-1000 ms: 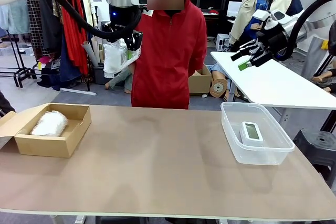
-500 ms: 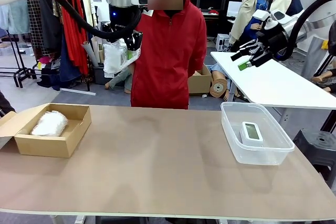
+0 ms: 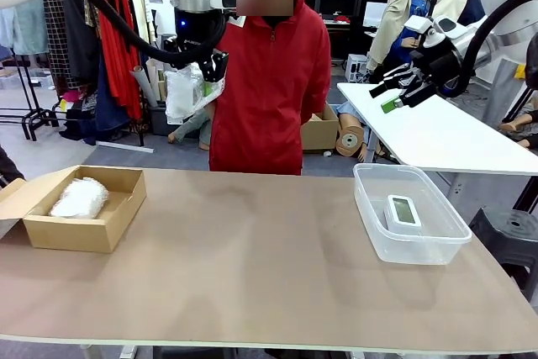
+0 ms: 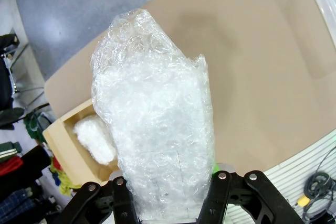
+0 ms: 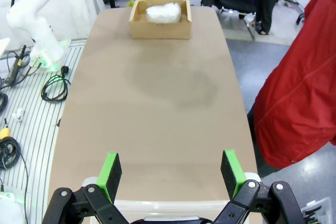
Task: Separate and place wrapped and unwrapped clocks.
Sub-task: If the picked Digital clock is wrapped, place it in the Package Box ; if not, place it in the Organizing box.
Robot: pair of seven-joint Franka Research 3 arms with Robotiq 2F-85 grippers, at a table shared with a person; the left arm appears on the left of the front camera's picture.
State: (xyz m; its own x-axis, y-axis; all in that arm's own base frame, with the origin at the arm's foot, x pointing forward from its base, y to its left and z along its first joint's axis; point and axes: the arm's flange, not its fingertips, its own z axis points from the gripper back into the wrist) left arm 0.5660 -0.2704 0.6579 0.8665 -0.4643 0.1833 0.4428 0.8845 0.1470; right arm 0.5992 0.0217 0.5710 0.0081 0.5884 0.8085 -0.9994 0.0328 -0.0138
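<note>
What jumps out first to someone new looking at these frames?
The left gripper, held high above the table's far edge in front of a person in red, is clamped on a bubble-wrapped bundle. Below, another wrapped bundle lies in the cardboard box at the table's left end, and the bare clock sits in the clear tub at the right.
</note>
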